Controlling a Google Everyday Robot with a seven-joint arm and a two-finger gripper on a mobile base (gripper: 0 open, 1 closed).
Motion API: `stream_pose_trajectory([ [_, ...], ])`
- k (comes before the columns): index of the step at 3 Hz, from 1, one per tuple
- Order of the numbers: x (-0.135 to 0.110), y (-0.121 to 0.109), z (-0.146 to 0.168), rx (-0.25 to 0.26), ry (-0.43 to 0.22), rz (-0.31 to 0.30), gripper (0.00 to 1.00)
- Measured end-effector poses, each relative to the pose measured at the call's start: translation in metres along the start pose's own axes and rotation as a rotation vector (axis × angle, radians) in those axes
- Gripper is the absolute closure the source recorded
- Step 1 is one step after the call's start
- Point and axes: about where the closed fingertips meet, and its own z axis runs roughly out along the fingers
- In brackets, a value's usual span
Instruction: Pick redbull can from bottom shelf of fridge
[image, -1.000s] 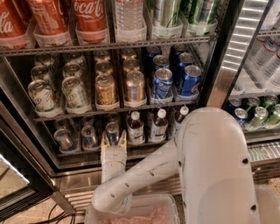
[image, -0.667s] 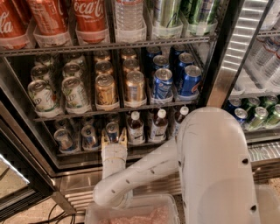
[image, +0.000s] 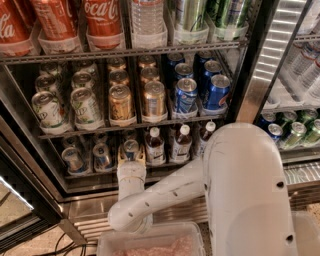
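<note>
Your hand (image: 131, 160) is at the redbull can (image: 131, 148) on the fridge's (image: 253, 75) bottom shelf surface (image: 90, 174). You cannot tell its grip.

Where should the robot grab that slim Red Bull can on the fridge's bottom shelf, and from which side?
Probably around its round body, coming in from the open front. The redbull can stands upright on the bottom shelf, with another can and a bottle flanking it and a rack overhead. The gripper sits directly in front of it.
</note>
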Motion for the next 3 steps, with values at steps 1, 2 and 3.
stream_pose_trajectory([
  [1, 0.000, 0.000, 0.000, 0.000, 0.000, 0.000, 0.77],
  [2, -0.018, 0.004, -0.006, -0.019, -0.037, 0.004, 0.99],
  [3, -0.048, 0.022, -0.018, -0.087, -0.096, -0.014, 1.00],
])
